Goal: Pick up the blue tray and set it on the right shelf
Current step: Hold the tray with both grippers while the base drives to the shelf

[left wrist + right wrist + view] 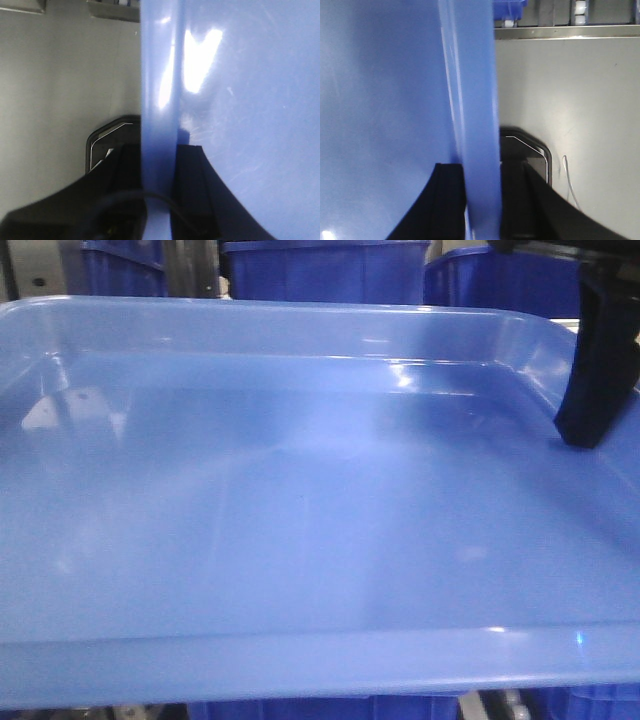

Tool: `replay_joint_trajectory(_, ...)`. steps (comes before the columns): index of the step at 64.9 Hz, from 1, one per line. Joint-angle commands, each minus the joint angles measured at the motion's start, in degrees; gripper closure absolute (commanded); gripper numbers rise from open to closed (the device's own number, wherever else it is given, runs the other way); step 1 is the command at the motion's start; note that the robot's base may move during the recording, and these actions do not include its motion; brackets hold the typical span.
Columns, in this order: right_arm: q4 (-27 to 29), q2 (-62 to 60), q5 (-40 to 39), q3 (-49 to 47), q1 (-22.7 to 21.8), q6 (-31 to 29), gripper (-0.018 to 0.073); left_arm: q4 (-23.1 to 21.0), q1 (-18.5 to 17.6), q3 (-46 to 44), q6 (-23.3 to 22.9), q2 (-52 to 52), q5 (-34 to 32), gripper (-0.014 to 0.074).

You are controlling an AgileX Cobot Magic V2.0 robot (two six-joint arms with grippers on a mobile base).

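Note:
The blue tray (300, 520) fills the front view, held level and close to the camera, glossy and empty. My left gripper (159, 172) is shut on the tray's rim (159, 100), with one black finger (192, 190) inside the tray and the other outside. My right gripper (481, 187) is shut on the opposite rim (475, 100) in the same way. One of its black fingers (600, 360) shows at the tray's right wall. A shiny steel rail (565, 32) crosses the top of the right wrist view. I cannot tell whether it belongs to the right shelf.
Deep, darker blue bins (320, 270) stand behind the tray, between metal uprights (190, 265). Another blue bin (320, 708) shows under the tray's near rim. Pale grey floor (60, 85) lies below both wrists. A thin white wire (568, 175) lies on the floor.

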Motion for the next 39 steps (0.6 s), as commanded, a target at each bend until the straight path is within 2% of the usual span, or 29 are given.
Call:
replay_joint_trajectory(1, -0.95, -1.73, -2.4, -1.44, 0.03, 0.48, 0.0345, -0.21, -0.59, -1.34, -0.23, -1.2, 0.04, 0.0613)
replay_joint_trajectory(39, -0.95, -1.73, -2.4, -1.44, 0.03, 0.48, 0.0345, -0.21, -0.59, -1.34, -0.23, -1.2, 0.04, 0.0613)
